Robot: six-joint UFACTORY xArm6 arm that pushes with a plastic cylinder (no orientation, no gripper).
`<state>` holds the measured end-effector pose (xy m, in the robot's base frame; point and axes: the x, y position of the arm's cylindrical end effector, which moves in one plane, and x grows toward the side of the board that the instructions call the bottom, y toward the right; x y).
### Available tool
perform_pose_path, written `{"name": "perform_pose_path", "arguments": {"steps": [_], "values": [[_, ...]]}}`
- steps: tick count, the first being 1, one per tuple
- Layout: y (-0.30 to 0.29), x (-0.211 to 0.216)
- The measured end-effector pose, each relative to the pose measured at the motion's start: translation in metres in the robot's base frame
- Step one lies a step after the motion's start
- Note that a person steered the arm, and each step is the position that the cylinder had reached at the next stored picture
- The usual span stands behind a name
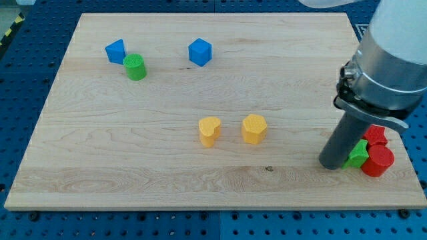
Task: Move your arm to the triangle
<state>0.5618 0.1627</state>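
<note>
The blue triangle (115, 51) lies near the board's top left, touching a green cylinder (135, 67) on its lower right. My tip (331, 164) rests on the board at the far right, well away from the triangle. It stands just left of a green star (359, 154), about touching it. The robot's thick grey body (390, 60) rises above the rod at the view's right.
A blue cube (199, 52) lies top centre. A yellow heart (209, 131) and a yellow hexagon (254, 129) sit mid-board. A red star (377, 134) and a red cylinder (378, 161) crowd the green star near the wooden board's (80, 167) right edge.
</note>
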Motion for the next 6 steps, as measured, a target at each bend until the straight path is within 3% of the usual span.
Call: {"name": "perform_pose_path", "arguments": {"steps": [2,3,6], "values": [[-0.034,-0.073],[-0.039,-0.078],[-0.318,-0.138]]}}
